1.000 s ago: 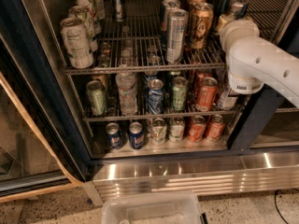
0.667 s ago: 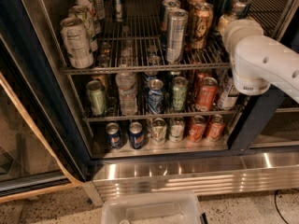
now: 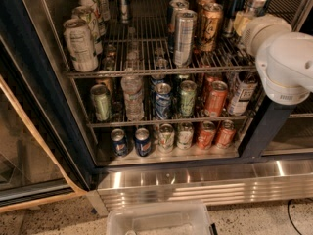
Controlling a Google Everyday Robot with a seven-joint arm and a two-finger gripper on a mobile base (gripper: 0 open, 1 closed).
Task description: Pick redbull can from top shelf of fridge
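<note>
The fridge [image 3: 29,82] stands open, with wire racks full of drink cans. The redbull can [image 3: 123,1], slim and dark blue with silver, is held in my gripper at the right end of the top shelf [image 3: 146,72]. My gripper shows in part. The white arm joint [image 3: 283,58] is also visible at the right, in front of the right end of the top shelf and right next to the redbull can.
A wide silver tall can [image 3: 183,35] and a gold-brown can [image 3: 210,26] stand near the front middle of the top shelf. White cans [image 3: 78,43] line its left side. Lower racks hold more cans. A clear plastic bin [image 3: 156,219] sits on the floor below the ribbed steel base panel [image 3: 195,182].
The white arm joint has moved to the right, away from the middle of the fridge. The redbull can in my gripper has moved to the right too; the other cans have not moved.
</note>
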